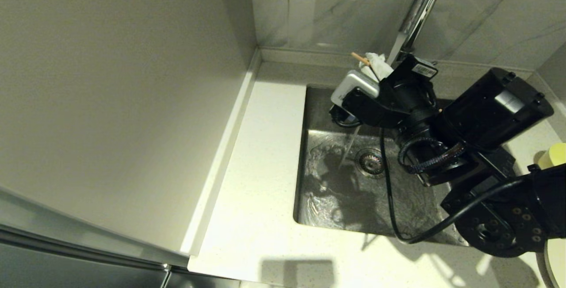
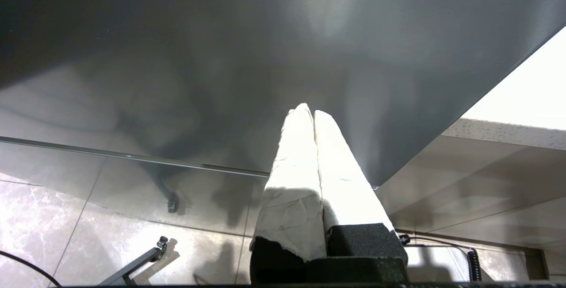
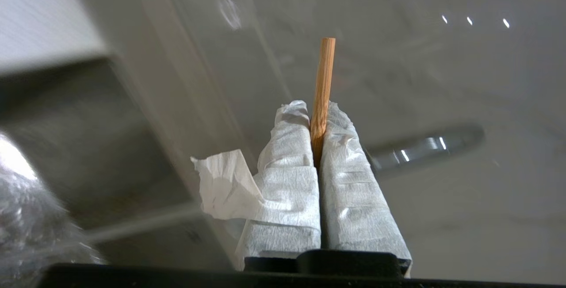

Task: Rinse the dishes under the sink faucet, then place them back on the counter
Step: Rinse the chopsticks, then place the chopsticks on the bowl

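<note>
My right gripper (image 1: 375, 63), its fingers wrapped in white paper, hangs over the back of the sink just below the chrome faucet (image 1: 420, 7). It is shut on a wooden chopstick (image 1: 360, 58), whose end sticks out past the fingertips. The right wrist view shows that chopstick (image 3: 322, 75) pinched in my right gripper (image 3: 316, 112); only one stick shows. Water falls in a thin stream (image 1: 349, 146) into the basin. The pale yellow bowl (image 1: 552, 155) sits at the far right, and a cream plate rim (image 1: 555, 261) shows at the bottom right. My left gripper (image 2: 309, 113) is parked low, shut and empty.
The steel sink (image 1: 309, 199) holds rippling water around the drain strainer (image 1: 370, 160). Off-white counter (image 1: 261, 168) runs along its left, bounded by a grey side panel (image 1: 124, 102) and the marble wall (image 1: 318, 9). A chrome faucet part (image 3: 424, 146) shows blurred beyond the right fingers.
</note>
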